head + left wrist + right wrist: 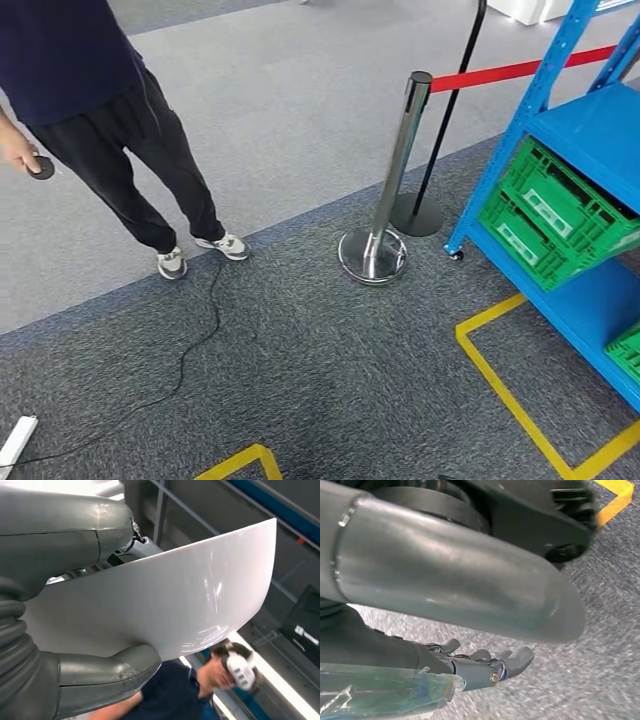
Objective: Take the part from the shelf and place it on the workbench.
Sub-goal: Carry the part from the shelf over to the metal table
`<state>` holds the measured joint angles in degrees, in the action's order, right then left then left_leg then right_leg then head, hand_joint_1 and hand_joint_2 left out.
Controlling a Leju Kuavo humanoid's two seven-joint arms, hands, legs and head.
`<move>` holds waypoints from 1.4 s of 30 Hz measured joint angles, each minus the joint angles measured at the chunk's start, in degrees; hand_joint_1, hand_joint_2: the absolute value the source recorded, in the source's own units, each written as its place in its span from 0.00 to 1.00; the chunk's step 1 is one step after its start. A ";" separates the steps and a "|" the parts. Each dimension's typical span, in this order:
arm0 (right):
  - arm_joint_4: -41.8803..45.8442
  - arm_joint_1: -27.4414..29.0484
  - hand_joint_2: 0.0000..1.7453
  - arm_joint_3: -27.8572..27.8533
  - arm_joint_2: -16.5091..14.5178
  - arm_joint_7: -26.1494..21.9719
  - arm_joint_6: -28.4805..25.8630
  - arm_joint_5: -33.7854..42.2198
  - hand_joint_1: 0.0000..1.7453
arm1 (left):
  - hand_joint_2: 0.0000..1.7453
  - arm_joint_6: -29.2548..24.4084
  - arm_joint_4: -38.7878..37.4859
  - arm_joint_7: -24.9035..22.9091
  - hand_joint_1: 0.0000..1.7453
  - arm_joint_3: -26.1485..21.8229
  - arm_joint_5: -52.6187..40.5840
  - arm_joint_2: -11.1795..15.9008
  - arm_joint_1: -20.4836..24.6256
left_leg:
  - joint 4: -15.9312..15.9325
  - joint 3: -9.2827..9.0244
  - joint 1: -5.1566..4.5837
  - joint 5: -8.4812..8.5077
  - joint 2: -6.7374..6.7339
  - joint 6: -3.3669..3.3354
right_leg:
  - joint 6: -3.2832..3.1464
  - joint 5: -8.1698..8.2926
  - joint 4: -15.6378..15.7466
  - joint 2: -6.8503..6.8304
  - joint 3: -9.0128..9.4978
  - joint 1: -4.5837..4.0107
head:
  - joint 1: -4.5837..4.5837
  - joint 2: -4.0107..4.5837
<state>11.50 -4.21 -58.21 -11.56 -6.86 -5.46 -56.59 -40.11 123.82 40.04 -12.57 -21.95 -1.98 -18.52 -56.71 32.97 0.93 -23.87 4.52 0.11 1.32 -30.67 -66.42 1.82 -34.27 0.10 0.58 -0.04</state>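
Between the thumb and fingers of the left hand: white curved part, glossy panel, gripped along one edge, the rest reaching out well beyond the hand. Behind the part: person in a dark top with a white headset.

Right hand: fingers stretched out and spread, holding nothing; grey carpet and yellow floor tape lie past it.

Head view, no hand present: blue shelf with green crates, chrome stanchion with red belt, black cable, person's legs.
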 joint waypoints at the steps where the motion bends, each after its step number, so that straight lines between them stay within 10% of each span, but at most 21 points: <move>1: 0.00 -0.04 0.00 0.00 0.00 0.00 0.00 -0.01 0.00 | 1.00 0.00 -0.01 0.00 1.00 0.00 0.14 -0.01 0.05 | -0.09 0.06 -0.06 0.04 0.74 0.14 | -0.20 1.72 3.96 1.40 1.69 -0.02 | 0.02 0.00; 3: 0.00 -0.12 0.00 0.01 0.00 0.02 0.00 -0.02 0.00 | 1.00 0.00 -0.02 0.00 1.00 0.00 0.35 -0.02 0.11 | -0.09 0.38 0.03 0.28 2.05 0.68 | -0.24 3.14 8.19 3.04 3.44 -0.17 | 0.07 0.00; 6: 0.00 -0.26 0.00 0.01 -0.02 0.08 0.00 -0.02 0.00 | 1.00 0.01 -0.02 0.00 1.00 0.02 0.38 -0.02 0.01 | 0.07 0.98 0.37 0.70 3.16 1.78 | -0.75 3.64 8.91 1.31 3.97 -0.46 | 0.09 0.00; 12: 0.00 -0.04 0.00 -0.02 -0.02 0.08 0.00 -0.02 0.00 | 1.00 0.00 -0.02 0.00 1.00 0.10 0.62 0.08 0.20 | -15.55 8.40 -0.07 -7.22 -3.68 2.59 | -1.74 4.30 9.73 -3.63 3.94 -0.60 | 0.37 0.00; 18: 0.02 -0.23 0.00 0.01 -0.03 0.08 0.01 -0.03 0.00 | 1.00 -0.01 -0.02 0.00 1.00 0.10 0.73 0.07 0.28 | -0.03 -0.69 -0.29 -0.57 -8.53 1.92 | -0.81 3.53 9.40 -7.80 3.96 -1.15 | 0.26 0.00; 21: 0.02 -0.44 0.00 0.00 -0.02 0.07 0.02 -0.05 0.00 | 1.00 -0.02 -0.02 0.01 1.00 0.06 0.72 0.07 0.20 | 0.48 -0.65 -0.42 -0.53 -6.82 0.53 | 0.04 3.01 9.40 -9.19 4.58 -1.06 | 0.11 0.00; 25: 0.00 -0.47 0.00 0.01 -0.04 0.06 0.10 -0.13 0.00 | 1.00 0.00 -0.02 0.02 1.00 0.05 0.71 0.03 0.25 | 0.60 -0.31 -0.10 0.03 -4.28 -0.55 | 1.12 -2.81 -0.63 -3.35 0.36 -0.55 | -0.26 0.00; 28: 0.00 -0.12 0.00 0.01 -0.04 0.10 0.10 -0.16 0.00 | 1.00 0.00 -0.02 0.02 1.00 0.04 0.71 0.00 0.24 | 0.56 -0.10 -0.18 0.18 -1.83 -0.67 | 1.11 -4.70 -8.14 -1.95 -3.64 -0.48 | -0.26 0.00; 32: 0.00 -0.12 0.00 0.01 -0.04 0.11 0.10 -0.20 0.00 | 1.00 0.00 -0.01 0.02 1.00 0.04 0.72 -0.05 0.21 | 0.53 -0.22 -0.02 0.35 0.98 -0.34 | 0.86 2.50 3.78 0.23 1.53 -0.16 | -0.25 0.00; 38: -0.05 -0.17 0.00 0.00 -0.11 0.15 0.09 -0.28 0.00 | 1.00 0.00 0.00 0.02 1.00 -0.01 0.85 -0.14 0.17 | 0.47 0.56 0.16 0.80 2.94 0.87 | 0.38 3.63 8.16 2.82 3.49 0.20 | -0.22 0.00; 42: -0.07 -0.16 0.00 0.01 -0.19 0.19 0.04 -0.40 0.00 | 1.00 -0.02 0.00 0.02 1.00 -0.05 1.03 -0.20 0.34 | -7.30 4.91 -0.17 -3.74 -2.22 1.98 | -1.33 4.18 9.18 -0.63 3.62 -0.08 | 0.22 0.00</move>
<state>11.43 -4.38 -58.20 -11.75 -6.68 -5.43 -56.99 -40.13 123.82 40.06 -12.62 -20.92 -2.17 -18.18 -64.01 37.88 0.76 -27.62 2.30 2.09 -0.01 -26.48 -57.23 1.19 -30.65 0.03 0.81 -0.04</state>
